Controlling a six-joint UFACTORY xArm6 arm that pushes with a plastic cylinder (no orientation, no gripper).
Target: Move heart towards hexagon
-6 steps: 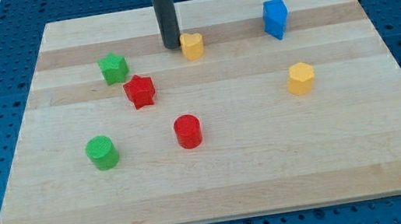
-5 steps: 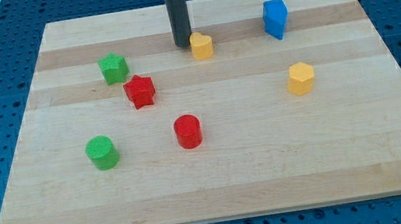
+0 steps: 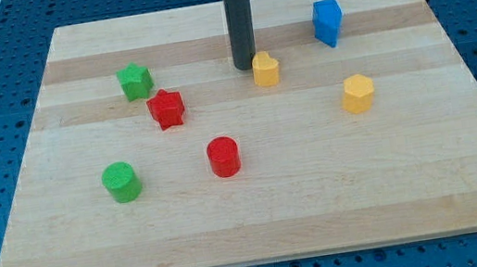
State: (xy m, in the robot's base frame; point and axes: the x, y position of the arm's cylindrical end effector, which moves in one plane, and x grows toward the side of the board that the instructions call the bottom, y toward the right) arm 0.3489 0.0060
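Note:
The yellow heart (image 3: 265,69) lies on the wooden board (image 3: 258,206) a little above the middle. My tip (image 3: 244,65) touches the heart's upper left side. The yellow hexagon (image 3: 358,93) sits to the view's right of the heart and slightly lower, well apart from it.
A blue block (image 3: 327,23) stands at the view's top right. A green star (image 3: 134,82) and a red star (image 3: 166,109) lie at the left. A red cylinder (image 3: 223,156) and a green cylinder (image 3: 121,182) sit lower down.
My tip has moved right and down, pushing the yellow heart the same way, closer to the yellow hexagon. The other blocks have not moved.

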